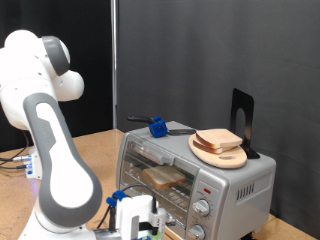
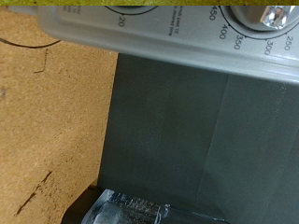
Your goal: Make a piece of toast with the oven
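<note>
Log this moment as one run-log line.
end effector: low, before oven knob panel | holds: nothing seen | bread slice: inside oven on rack | more slices: board on top

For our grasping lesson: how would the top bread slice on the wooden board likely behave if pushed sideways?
The bread slice looks thin and pale, so probably light and soft. It lies loose on a stack on the board, so it would likely slide off. The board sits atop the oven; a fall seems possible.

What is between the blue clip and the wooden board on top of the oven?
In the exterior view, the head of a utensil lies between the blue clip and the board; its dark handle stretches from the clip away from the board.
</note>
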`<state>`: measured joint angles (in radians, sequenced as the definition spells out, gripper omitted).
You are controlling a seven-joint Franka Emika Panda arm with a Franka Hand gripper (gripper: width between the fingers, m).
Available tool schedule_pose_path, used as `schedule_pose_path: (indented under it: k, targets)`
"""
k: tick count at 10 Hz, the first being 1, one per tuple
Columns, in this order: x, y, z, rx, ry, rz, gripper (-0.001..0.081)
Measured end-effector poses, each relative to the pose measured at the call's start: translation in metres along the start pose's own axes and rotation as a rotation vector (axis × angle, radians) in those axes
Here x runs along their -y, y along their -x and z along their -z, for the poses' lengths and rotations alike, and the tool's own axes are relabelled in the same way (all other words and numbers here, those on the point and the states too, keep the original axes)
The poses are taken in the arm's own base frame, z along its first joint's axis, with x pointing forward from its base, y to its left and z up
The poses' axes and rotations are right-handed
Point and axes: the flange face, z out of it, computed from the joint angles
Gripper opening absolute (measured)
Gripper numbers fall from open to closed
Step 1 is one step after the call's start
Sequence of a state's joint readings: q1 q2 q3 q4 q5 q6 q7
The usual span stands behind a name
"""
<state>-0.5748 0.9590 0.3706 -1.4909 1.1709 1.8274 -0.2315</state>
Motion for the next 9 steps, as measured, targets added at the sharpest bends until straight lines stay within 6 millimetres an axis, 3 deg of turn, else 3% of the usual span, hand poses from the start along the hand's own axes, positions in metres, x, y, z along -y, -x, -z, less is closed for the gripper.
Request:
schedule_pose_path:
  k: [4, 9]
  targets:
    - [-0.006, -0.002, -0.027, -0.01, 0.026, -0.013, 0.0808]
    - [-0.008, 0.004, -0.047, 0.017, 0.023, -0.025, 0.0808]
